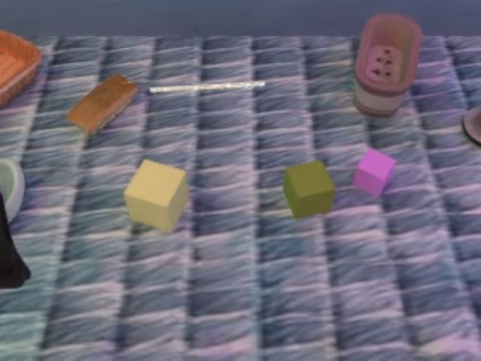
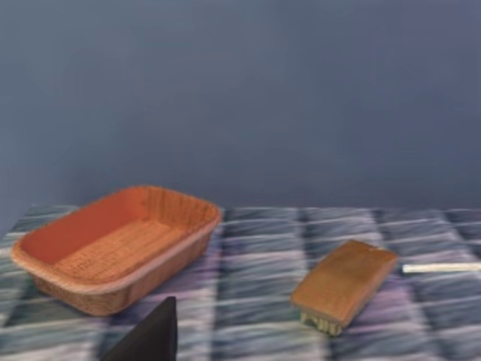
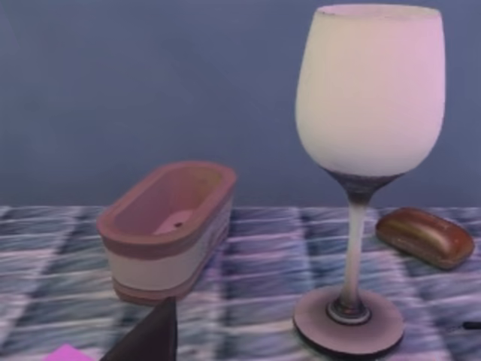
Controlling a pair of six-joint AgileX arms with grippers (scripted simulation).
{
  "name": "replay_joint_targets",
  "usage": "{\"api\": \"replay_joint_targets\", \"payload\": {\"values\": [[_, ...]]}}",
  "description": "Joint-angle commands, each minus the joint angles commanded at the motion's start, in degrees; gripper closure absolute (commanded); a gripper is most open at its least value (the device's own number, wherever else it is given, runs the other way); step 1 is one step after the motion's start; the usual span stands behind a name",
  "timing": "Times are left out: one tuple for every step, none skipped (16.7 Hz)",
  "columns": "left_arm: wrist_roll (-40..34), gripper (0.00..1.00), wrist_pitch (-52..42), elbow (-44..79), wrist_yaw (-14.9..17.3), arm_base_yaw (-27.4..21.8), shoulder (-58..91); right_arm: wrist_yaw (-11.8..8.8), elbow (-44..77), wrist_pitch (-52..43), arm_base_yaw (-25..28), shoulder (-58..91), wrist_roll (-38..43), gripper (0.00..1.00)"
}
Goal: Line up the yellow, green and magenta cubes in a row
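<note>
A blue-and-lilac checked cloth (image 1: pixel 248 301) covers the table under a plain blue-grey wall. On it, largest to smallest: the yellow cube (image 1: pixel 156 195) sits left of centre; the green cube (image 1: pixel 308 188) is right of centre, well apart from the yellow; the magenta cube (image 1: pixel 374 171) stands just beside the green, twd the right edge and slightly nearer the far edge.

At the far-left corner lies an orange-brown wicker basket (image 2: pixel 113 244), w/ a flat wooden brush block (image 1: pixel 103 103) near it and a thin white stick (image 1: pixel 207 88) along the far edge. A pink oval planter (image 1: pixel 386 64) sits at the far right; a wine glass (image 3: pixel 364 173) and a brown bread roll (image 3: pixel 425 237) stand by it in the right wrist view.

The left gripper (image 2: pixel 146 335) shows only one dark fingertip, as part of the left arm parked at the left edge; jaw opening can't be told. The right gripper (image 3: pixel 146 335) is likewise one dark tip, off the right edge; can't tell either. Neither holds a cube.
</note>
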Motion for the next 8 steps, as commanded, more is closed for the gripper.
{"api": "replay_joint_targets", "payload": {"values": [[0.0, 0.0, 0.0, 0.0, 0.0, 0.0, 0.0, 0.0, 0.0, 0.0, 0.0, 0.0, 0.0, 0.0], [0.0, 0.0, 0.0, 0.0, 0.0, 0.0, 0.0, 0.0, 0.0, 0.0, 0.0, 0.0, 0.0, 0.0], [0.0, 0.0, 0.0, 0.0, 0.0, 0.0, 0.0, 0.0, 0.6, -0.4, 0.2, 0.6, -0.2, 0.0], [0.0, 0.0, 0.0, 0.0, 0.0, 0.0, 0.0, -0.1, 1.7, -1.2, 0.4, 1.7, -0.6, 0.0], [0.0, 0.0, 0.0, 0.0, 0.0, 0.0, 0.0, -0.2, 3.5, -2.4, 0.8, 3.5, -1.3, 0.0], [0.0, 0.0, 0.0, 0.0, 0.0, 0.0, 0.0, -0.3, 5.9, -4.0, 1.3, 5.9, -2.1, 0.0], [0.0, 0.0, 0.0, 0.0, 0.0, 0.0, 0.0, -0.3, 8.9, -5.9, 1.8, 8.9, -3.1, 0.0], [0.0, 0.0, 0.0, 0.0, 0.0, 0.0, 0.0, -0.3, 12.4, -8.1, 2.4, 12.4, -4.2, 0.0]]}}
